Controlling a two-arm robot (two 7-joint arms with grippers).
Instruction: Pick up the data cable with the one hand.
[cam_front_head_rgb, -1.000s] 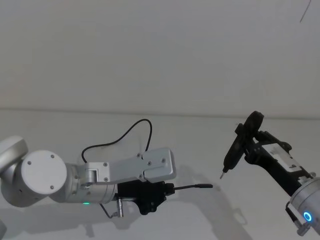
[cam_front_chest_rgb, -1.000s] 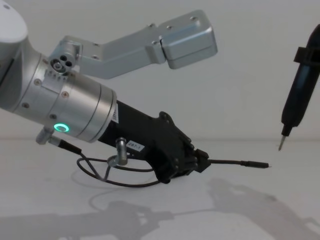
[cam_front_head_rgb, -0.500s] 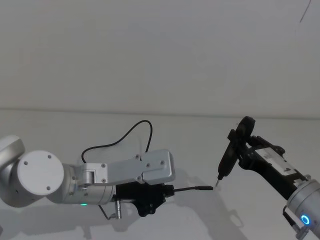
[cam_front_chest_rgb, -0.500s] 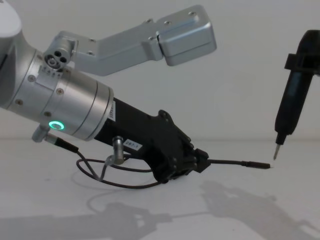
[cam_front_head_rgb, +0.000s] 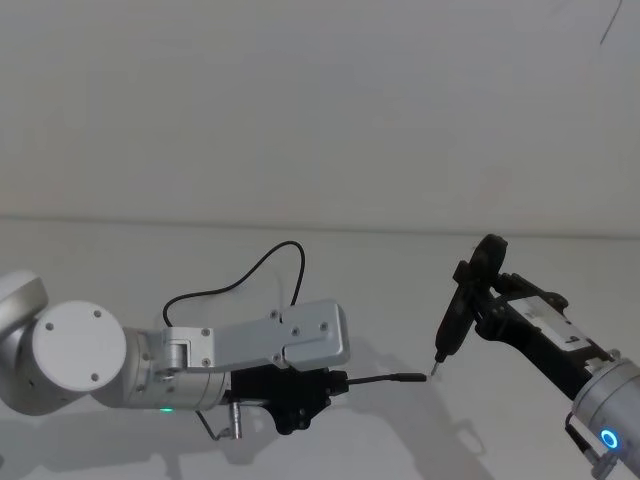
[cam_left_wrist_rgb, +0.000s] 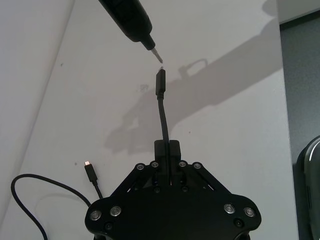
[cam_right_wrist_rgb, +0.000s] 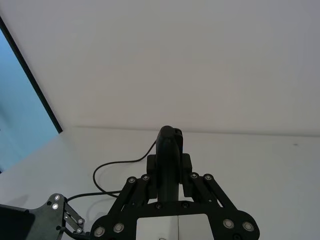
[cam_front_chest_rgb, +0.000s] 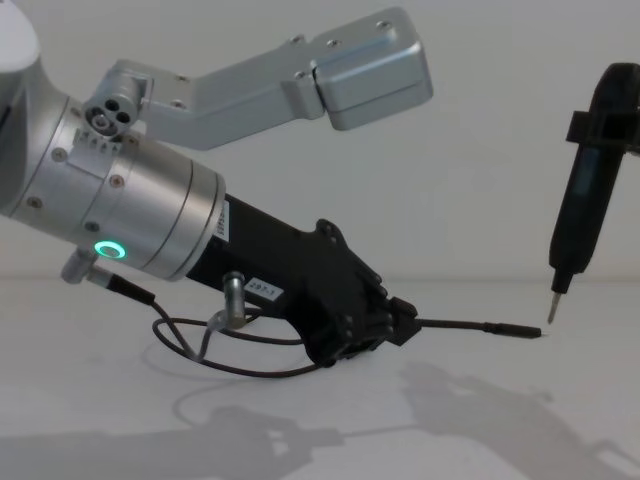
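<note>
Jaws on my left gripper (cam_front_chest_rgb: 404, 329) are pinched tight on the data cable (cam_front_chest_rgb: 462, 323), a short way behind one of its plugs, low at the near left of the surface (cam_front_chest_rgb: 590, 400). The gripper is black and angular. It carries a small white label (cam_front_chest_rgb: 262, 290) whose print I cannot read with any certainty. Behind it sits the fat silver cylinder (cam_front_chest_rgb: 140, 215) with its green ring light (cam_front_chest_rgb: 108, 250) lit.

From the jaws the held stretch of cable runs out straight and roughly level toward the right. Its plug is clear of the surface, with a shadow below it. Behind the gripper the rest of the cord trails in loose loops on the surface, and in the left wrist view I see the other plug (cam_left_wrist_rgb: 90, 170) lying flat there.

Just past the held plug, my right gripper (cam_front_head_rgb: 478, 303) is closed around a slim black tool (cam_front_chest_rgb: 584, 200) and holds it nearly upright, point down. The tip sits just beside the plug's end with a small gap between them. A blue ring light (cam_front_head_rgb: 609, 437) glows on the right arm. Farthest from me, one arc of the cable curves over the surface.
</note>
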